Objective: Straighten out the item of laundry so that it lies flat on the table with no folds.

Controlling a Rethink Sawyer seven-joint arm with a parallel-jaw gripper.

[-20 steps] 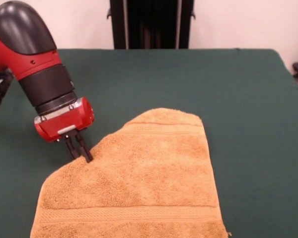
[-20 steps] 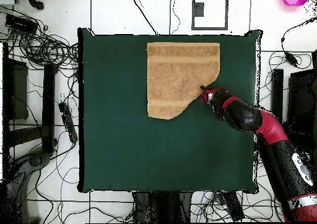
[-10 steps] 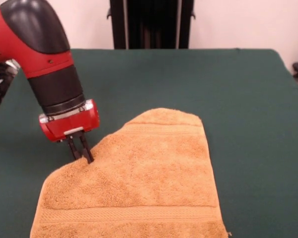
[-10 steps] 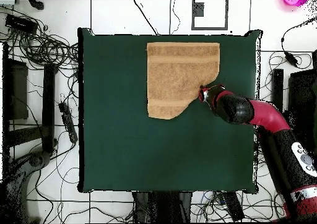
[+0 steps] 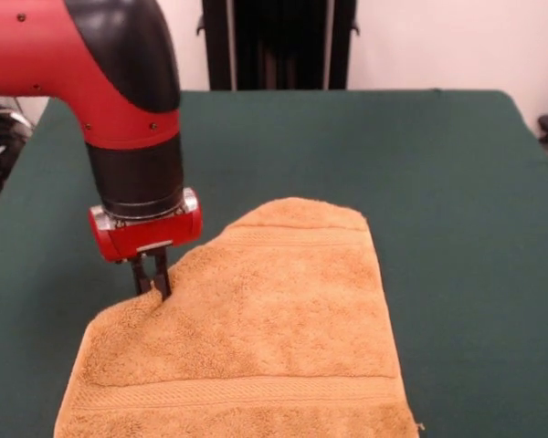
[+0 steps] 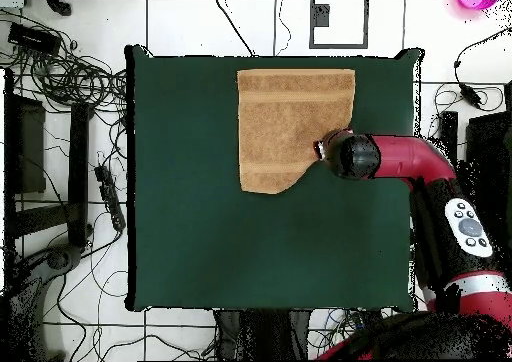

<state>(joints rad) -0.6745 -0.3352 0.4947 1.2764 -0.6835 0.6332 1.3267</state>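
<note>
The golden-orange towel (image 5: 265, 319) lies on the dark green table (image 5: 457, 201), toward its front edge in the front view. One corner is folded under or over, so its left side runs as a slanted edge. My gripper (image 5: 152, 286) points straight down, its tips pressed into that slanted folded edge. The jaws stand close together, pinching the terry cloth. In the overhead view the towel (image 6: 290, 118) lies near the table's (image 6: 200, 228) top edge, and the gripper (image 6: 322, 148) sits at its right lower diagonal edge, mostly hidden under the arm.
A black stand (image 5: 274, 44) rises behind the table's far edge. Cables and equipment (image 6: 60, 128) lie on the floor around the table. Bare green cloth stretches wide to the right of the towel and behind it.
The arm has swung upright and shifted slightly toward the towel. The gripper has gone from tilted to vertical, its tips staying at the folded edge. The edge there has bunched up a little.
</note>
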